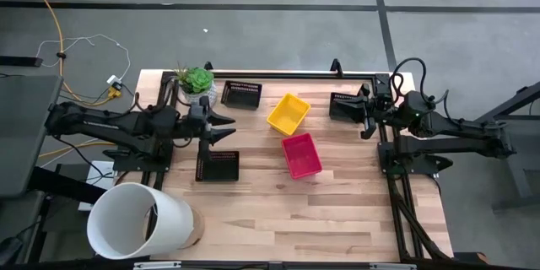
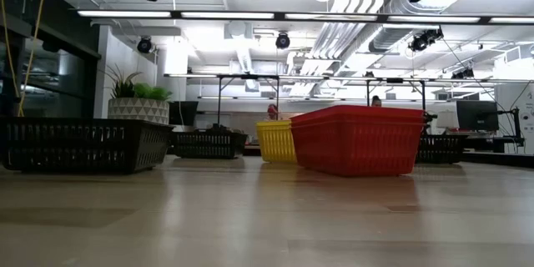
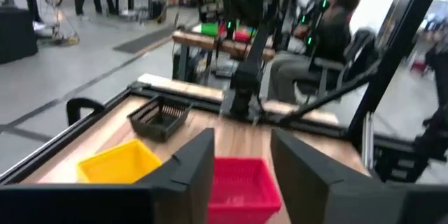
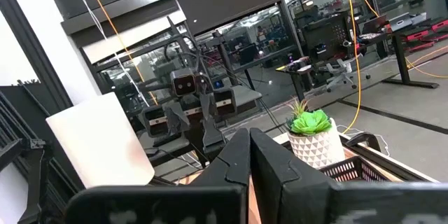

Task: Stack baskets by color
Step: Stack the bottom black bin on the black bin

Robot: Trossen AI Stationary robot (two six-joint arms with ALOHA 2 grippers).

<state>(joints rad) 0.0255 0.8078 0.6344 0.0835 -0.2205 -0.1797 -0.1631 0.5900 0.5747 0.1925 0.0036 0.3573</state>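
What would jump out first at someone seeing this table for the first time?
Probably the two bright baskets mid-table: a yellow basket and, just nearer the front, a red basket, standing out against three black ones. Next, the big white cylinder lying at the front left corner. The left gripper, open, hangs above a black basket; the right gripper waits shut at the right edge.

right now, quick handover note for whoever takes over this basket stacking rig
Left claw: open, empty, raised well above the near-left black basket.
Right claw: shut, empty, parked at the table's right edge by the right black basket.
Also: black basket beside the potted plant; yellow basket and red basket mid-table.
Done: black baskets still in three spots.
Left: gather black, check yellow and red.
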